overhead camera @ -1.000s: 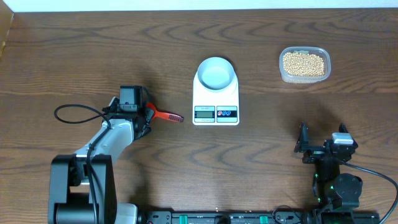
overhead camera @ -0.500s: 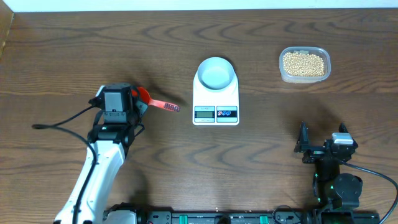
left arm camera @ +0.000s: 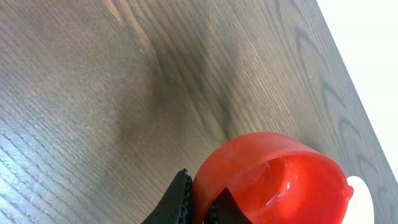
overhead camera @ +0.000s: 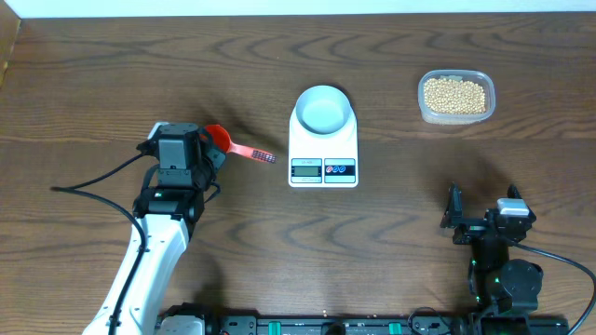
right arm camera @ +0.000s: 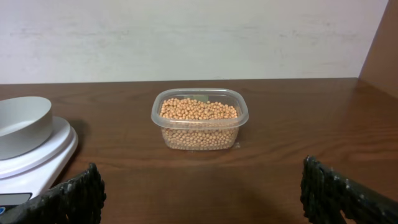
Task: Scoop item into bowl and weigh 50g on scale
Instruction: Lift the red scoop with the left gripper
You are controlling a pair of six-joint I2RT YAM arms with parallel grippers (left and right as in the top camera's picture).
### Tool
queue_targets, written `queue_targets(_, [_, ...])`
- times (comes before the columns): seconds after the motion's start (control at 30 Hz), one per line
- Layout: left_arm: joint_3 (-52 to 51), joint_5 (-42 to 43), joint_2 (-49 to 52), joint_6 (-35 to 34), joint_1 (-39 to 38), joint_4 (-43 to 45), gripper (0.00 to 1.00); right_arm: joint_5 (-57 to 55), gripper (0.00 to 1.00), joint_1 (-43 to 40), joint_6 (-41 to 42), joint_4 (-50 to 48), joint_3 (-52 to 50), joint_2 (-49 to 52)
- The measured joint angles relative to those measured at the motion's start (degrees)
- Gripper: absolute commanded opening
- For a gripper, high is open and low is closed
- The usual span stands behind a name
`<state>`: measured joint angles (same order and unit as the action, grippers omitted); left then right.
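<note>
Left gripper (overhead camera: 210,156) is closed on a red plastic scoop (overhead camera: 238,147), pinching it at the cup end; in the left wrist view the dark fingertips (left arm camera: 181,195) pinch the rim of the round red cup (left arm camera: 273,177), which hangs above bare wood. From overhead the scoop's cup sits just beside the gripper and its handle points right toward the scale (overhead camera: 323,149), with a clear gap between handle tip and scale. The scoop is well left of the scale and far from the beans. Right gripper (overhead camera: 477,216) stands fully open, holding nothing, raised above the near right of the wooden table (overhead camera: 391,242); in its own wrist view the two black fingers (right arm camera: 74,194) frame the lower corners, wide apart. The soybeans (overhead camera: 454,94) all lie in a clear rectangular plastic tub (overhead camera: 490,102) at the far right of the table, well apart from the scale; the right wrist view shows the tub (right arm camera: 155,116) heaped nearly to the rim with beans (right arm camera: 199,109). The white bowl (overhead camera: 324,109), pale bluish inside, sits on the far part of the white scale platform, upright. In the right wrist view the bowl (right arm camera: 22,124) and the scale (right arm camera: 37,163) appear at the left edge. The scale's display and two buttons face the near side; the digits are too small to read.
</note>
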<state>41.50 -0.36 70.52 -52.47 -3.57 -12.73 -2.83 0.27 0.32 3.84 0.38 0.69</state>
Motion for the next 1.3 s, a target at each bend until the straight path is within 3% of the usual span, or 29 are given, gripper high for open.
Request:
queue_targets(0.63, [0.0,-12.5,0.0,0.0,-0.3,2.1,0.07,0.0,0.99,0.0,0.0,0.0,0.0,0.0])
queue_targets(1.3, [0.0,-13.7,0.0,0.0,-0.3,2.2,0.08,-0.3,0.99,0.0,0.0,-3.2,0.0,0.0])
